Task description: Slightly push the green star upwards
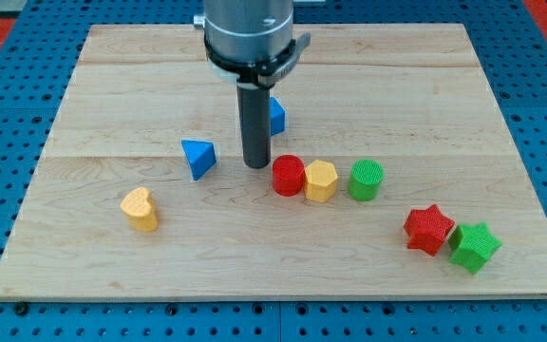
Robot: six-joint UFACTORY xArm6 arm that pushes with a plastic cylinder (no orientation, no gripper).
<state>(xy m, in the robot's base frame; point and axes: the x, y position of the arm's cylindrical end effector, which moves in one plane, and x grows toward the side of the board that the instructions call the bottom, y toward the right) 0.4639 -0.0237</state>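
Green star (474, 247) among eight blocks

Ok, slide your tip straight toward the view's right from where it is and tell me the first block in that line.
From my tip, the red cylinder comes first, close by, though it sits slightly lower in the view, so I might only clip its upper edge.

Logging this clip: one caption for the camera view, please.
My tip rests left of the red cylinder, far from the green star beside the red star.
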